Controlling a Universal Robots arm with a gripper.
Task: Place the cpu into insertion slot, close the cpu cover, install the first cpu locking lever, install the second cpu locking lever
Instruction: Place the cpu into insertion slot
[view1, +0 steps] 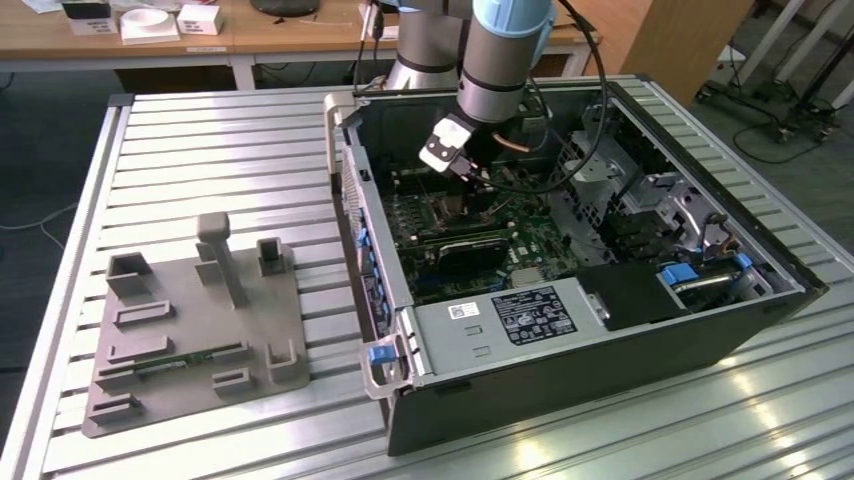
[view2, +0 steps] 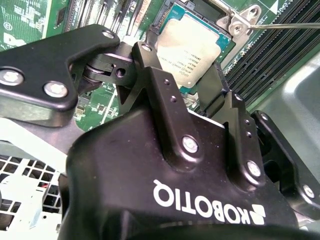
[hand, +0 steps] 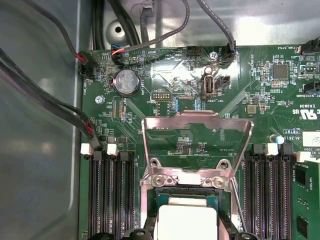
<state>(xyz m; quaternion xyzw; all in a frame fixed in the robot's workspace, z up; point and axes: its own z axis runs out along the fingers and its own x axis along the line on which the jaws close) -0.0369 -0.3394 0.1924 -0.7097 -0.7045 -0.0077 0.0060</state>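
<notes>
Slats run across the metal table (view1: 214, 140), where a grey fixture plate (view1: 187, 340) lies at the exterior view's left. To its right stands the open computer case (view1: 601, 340), with the arm reaching down inside. In the second wrist view the gripper (view2: 185, 67) straddles the cpu (view2: 192, 45). Its black fingers (view2: 160, 85) are drawn in against two opposite edges of the chip, clamped on it with no gap visible. The cpu sits square over the insertion slot (hand: 185, 193); whether it is fully seated cannot be told. In the first wrist view the cpu cover (hand: 196, 120) stands swung up from its hinge, between banks of black memory slots (hand: 110, 195). A thin locking lever (view2: 285, 24) sticks out past the socket corner.
</notes>
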